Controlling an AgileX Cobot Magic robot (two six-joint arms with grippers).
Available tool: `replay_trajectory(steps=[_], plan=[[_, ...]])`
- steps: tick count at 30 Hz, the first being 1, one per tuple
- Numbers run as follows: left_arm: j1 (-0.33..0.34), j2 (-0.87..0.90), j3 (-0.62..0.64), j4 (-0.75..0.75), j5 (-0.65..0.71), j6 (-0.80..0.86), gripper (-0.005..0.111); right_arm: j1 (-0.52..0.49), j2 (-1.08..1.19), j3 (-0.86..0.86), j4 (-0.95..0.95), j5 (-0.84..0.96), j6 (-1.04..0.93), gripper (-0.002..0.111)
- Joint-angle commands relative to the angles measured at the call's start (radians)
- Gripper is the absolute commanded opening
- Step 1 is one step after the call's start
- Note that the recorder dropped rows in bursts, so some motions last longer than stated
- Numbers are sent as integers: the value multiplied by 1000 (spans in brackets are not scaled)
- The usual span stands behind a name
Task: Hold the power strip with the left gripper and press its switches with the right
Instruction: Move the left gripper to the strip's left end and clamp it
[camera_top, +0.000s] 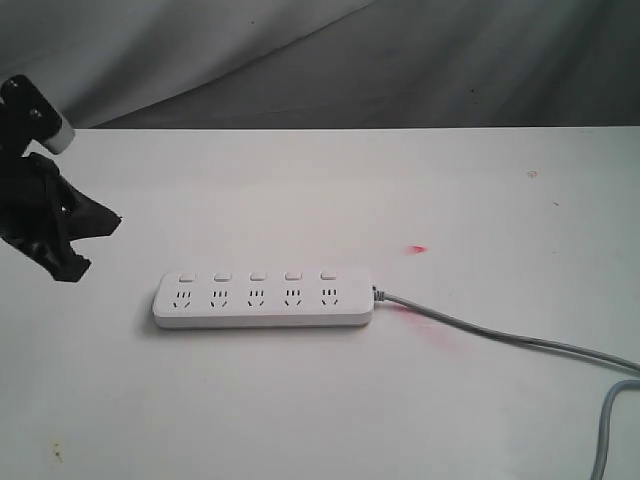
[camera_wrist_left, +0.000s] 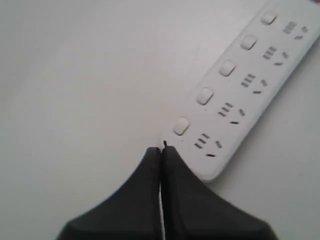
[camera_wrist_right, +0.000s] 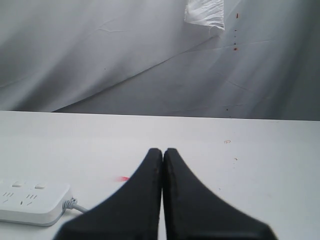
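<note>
The white power strip (camera_top: 262, 300) lies flat on the white table, its row of small switches (camera_top: 256, 276) along its far edge and a grey cable (camera_top: 500, 337) running off to the right. My left gripper (camera_top: 95, 245) hovers shut at the far left, apart from the strip's left end. In the left wrist view the closed tips (camera_wrist_left: 161, 149) sit just short of the strip's end (camera_wrist_left: 240, 95). The right gripper (camera_wrist_right: 163, 151) is shut and empty; it is out of the exterior view. The right wrist view catches the strip's cable end (camera_wrist_right: 30, 202).
A small red mark (camera_top: 417, 249) sits on the table behind the strip's right end. The cable loops back at the right front corner (camera_top: 612, 425). A grey cloth backdrop (camera_top: 400, 60) hangs behind the table's far edge.
</note>
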Motion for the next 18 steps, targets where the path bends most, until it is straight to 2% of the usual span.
replay_trajectory(steps=[1, 7, 12, 15, 17, 18], plan=[[1, 32, -4, -5, -78, 346, 1, -8, -6, 3, -7, -10, 4, 0], [1, 100, -4, -60, 43, 593, 1, -8, -6, 3, -7, -10, 4, 0], [1, 196, -4, -83, 64, 600, 1, -8, -6, 3, -7, -10, 4, 0], [1, 219, -4, -85, 90, 600, 10, -8, -6, 3, -7, -10, 4, 0], [1, 222, -4, -85, 90, 600, 21, -8, -6, 3, -7, -10, 4, 0], [1, 222, -4, -85, 84, 600, 34, -8, -6, 3, -7, -10, 4, 0]])
